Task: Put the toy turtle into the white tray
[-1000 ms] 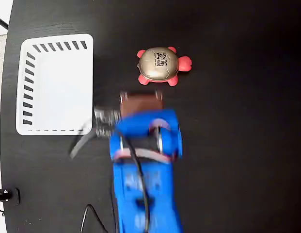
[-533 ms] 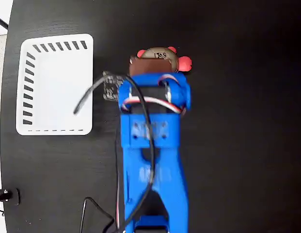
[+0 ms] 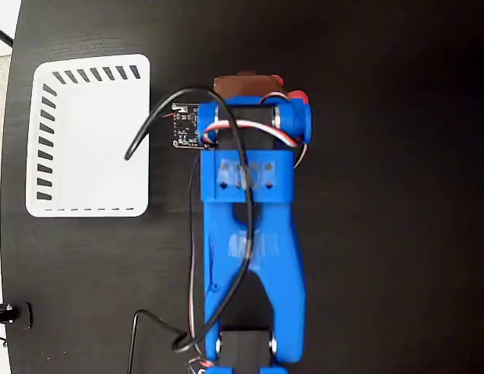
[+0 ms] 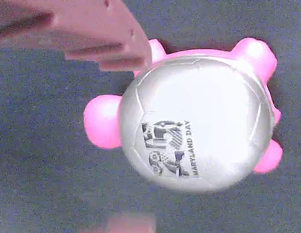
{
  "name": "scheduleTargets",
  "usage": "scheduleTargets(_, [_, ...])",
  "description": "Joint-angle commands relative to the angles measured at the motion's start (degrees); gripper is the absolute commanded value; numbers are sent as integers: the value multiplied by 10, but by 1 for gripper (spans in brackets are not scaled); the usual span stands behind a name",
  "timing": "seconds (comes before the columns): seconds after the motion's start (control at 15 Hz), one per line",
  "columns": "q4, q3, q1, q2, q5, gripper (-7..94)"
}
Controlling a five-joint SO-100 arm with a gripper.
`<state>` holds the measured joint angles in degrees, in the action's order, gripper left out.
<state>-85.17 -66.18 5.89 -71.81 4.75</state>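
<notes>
At the left of the fixed view your tray (image 3: pixel 87 134) sat empty on the black counter (image 3: pixel 382 234), in the same spot it held a second ago. Moving right, the blue arm (image 3: pixel 249 226) told the real story: a second earlier its head hung short of the turtle, half a second earlier it had reached the near edge of the shell, and at this moment it stretched right over it, so that from above you could see only scraps of red, a leg and the head, poking out past the arm's upper right, the turtle (image 3: pixel 298 97) itself otherwise covered. The turtle had not shifted; it lay on the counter well to the right of the tray. In the wrist view the shell filled the frame, the turtle (image 4: pixel 196 121) printed mark up, with one finger (image 4: pixel 92 34) of the pincer (image 4: pixel 126 141) above its upper left edge and the blurred tip of the other at the bottom edge. So the jaws stood apart, above the shell, not yet clamped on it. By my reading you were still approaching; the rest of the reach forward and down, the closing squeeze, the lift and the carry leftward to the tray all remained.
</notes>
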Motion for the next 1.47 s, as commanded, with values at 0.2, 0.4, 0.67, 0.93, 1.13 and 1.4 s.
scheduleTargets(0.2, [-52, 99, 25, 57, 18, 48])
scheduleTargets(0.4, [-68, 145, 33, 105, 22, 53])
scheduleTargets(0.67, [-82, 202, 30, 157, 22, 53])
scheduleTargets(0.93, [-84, 225, 21, 194, 17, 53])
scheduleTargets(1.13, [-85, 246, 19, 228, 14, 53])
scheduleTargets(1.4, [-86, 268, 19, 263, 14, 53])
